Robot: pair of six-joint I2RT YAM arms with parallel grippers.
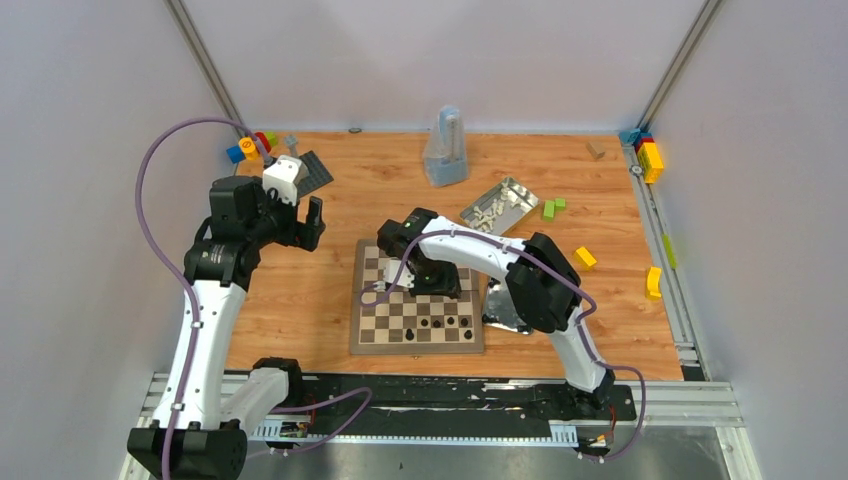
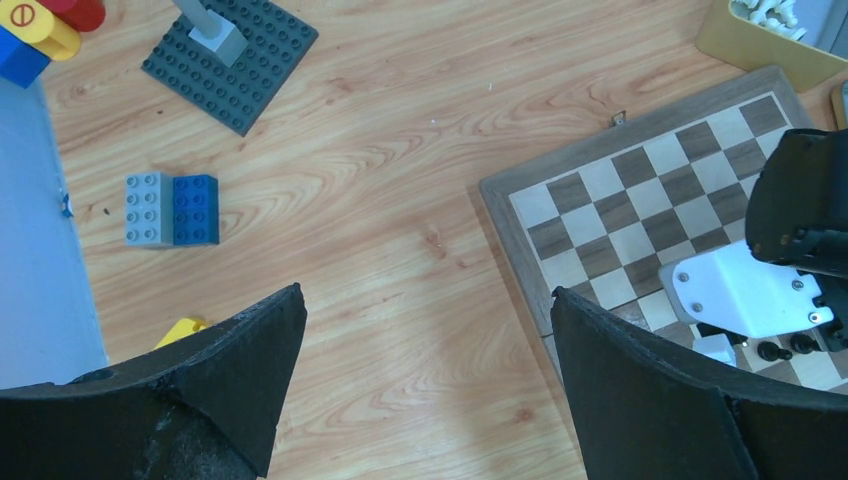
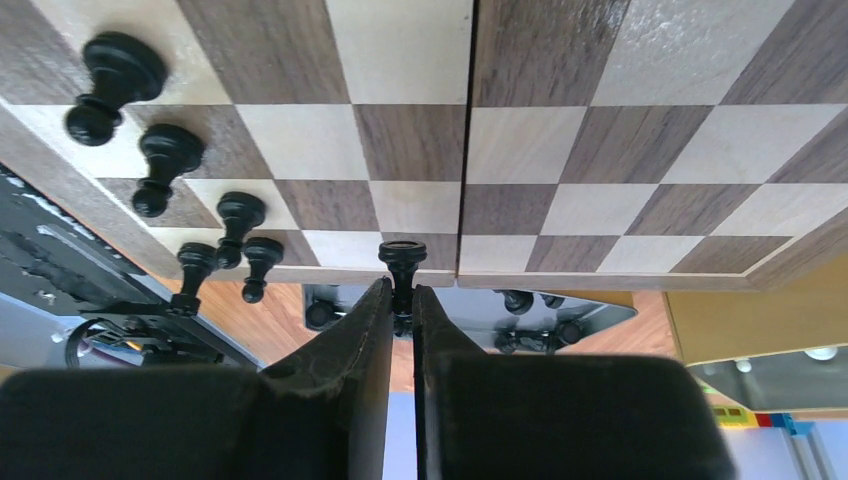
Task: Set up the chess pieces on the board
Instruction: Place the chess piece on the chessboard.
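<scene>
**A:** What have your right fingers got?

**B:** My right fingers [image 3: 385,310] are pressed together on a single black pawn [image 3: 402,256]. They pinch it by its upper part, so the round base sticks out past the tips at the lower middle of the right wrist view.

**A:** Where is that against the board?

**B:** The board [image 3: 600,110] fills the upper part of that view. The pawn's base shows against the last row of squares by the tan border, just beside the seam down the board's middle. I can't tell whether it touches the wood.

**A:** Any other pieces set?

**B:** Five black pieces [image 3: 165,155] stand at the left of that frame, along the adjoining edge of the board. Below the border, a shiny tin [image 3: 610,315] holds a few more black ones. From overhead, the pale pieces [image 1: 490,212] lie in a second tin [image 1: 522,190] at the upper right of the board.

**A:** And your left fingers?

**B:** My left fingers [image 1: 314,220] are spread wide and hold nothing. In the left wrist view, bare table [image 2: 400,200] shows between them, and the board's corner lies at the right of the frame.
</scene>
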